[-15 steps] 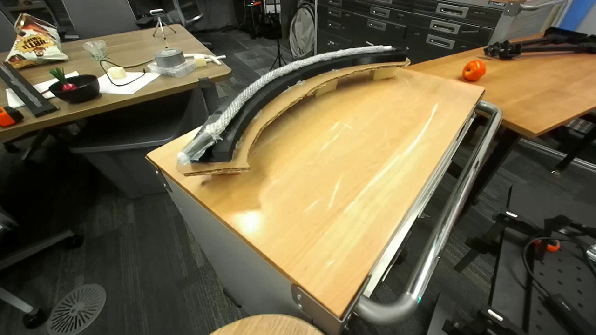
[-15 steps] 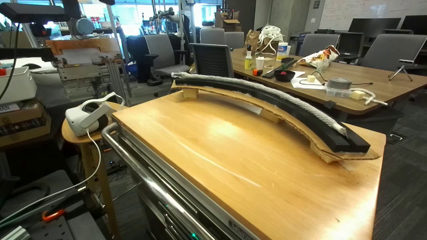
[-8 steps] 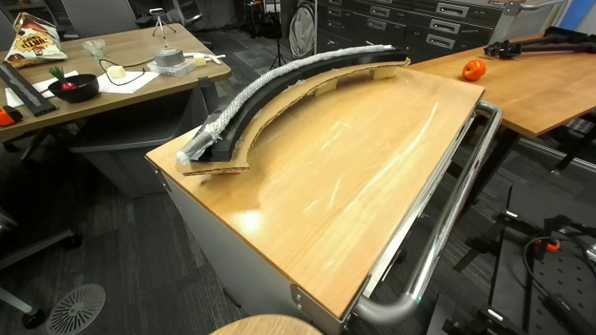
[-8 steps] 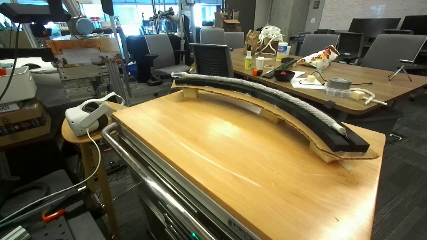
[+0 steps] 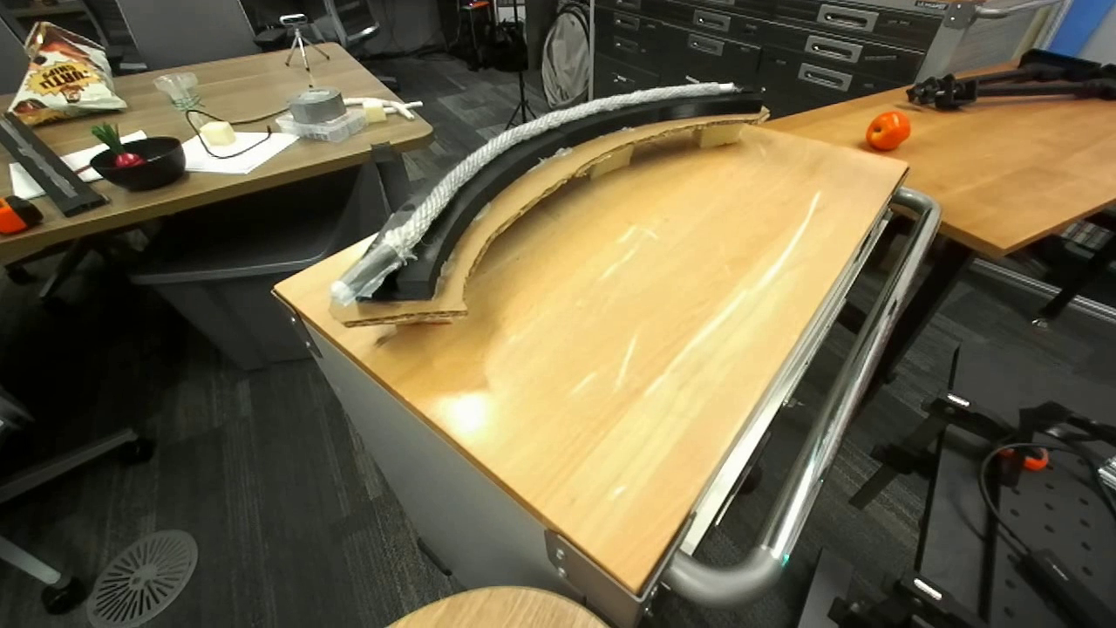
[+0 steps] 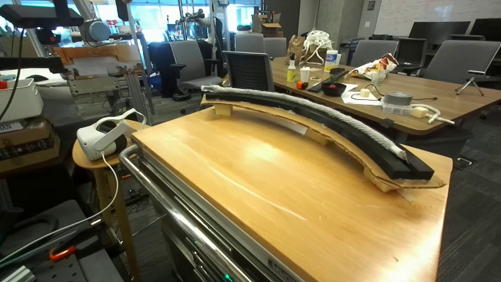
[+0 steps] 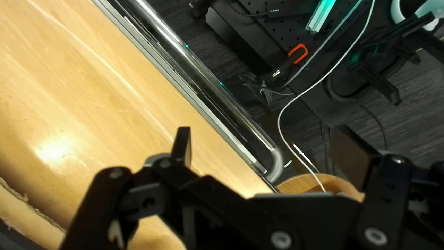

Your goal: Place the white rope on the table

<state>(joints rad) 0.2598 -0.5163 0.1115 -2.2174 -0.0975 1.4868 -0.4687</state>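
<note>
Table (image 5: 628,349): white rope (image 6: 332,112) lengthwise along black track (image 6: 364,144), arched away from rail (image 5: 844,392); end effector (image 7: 265,147) fingers apart.

Bright bluish-white windows (image 6: 156,17) glow at back in an exterior view, w/ grey office chair (image 6: 190,64) & black-backed chair (image 6: 248,70) nearer. Grey wall (image 6: 337,23) past mid; whiteboard (image 6: 434,11) w/ faint writing upper R, dk monitors (image 6: 440,33) in front. Brown desk (image 6: 446,92) shows in both exterior views. Carpet (image 5: 261,453) is dk grey & streaky, w/ round floor vent (image 5: 144,577) nr bottom L of an exterior view. Dk drawer cabinet (image 5: 767,52) w/ metal handles at back, light-wood desk (image 5: 1029,157) at R, grey bin (image 5: 248,314) under brown desk's edge, round wooden stool (image 5: 501,609) partly in at bottom.
</note>
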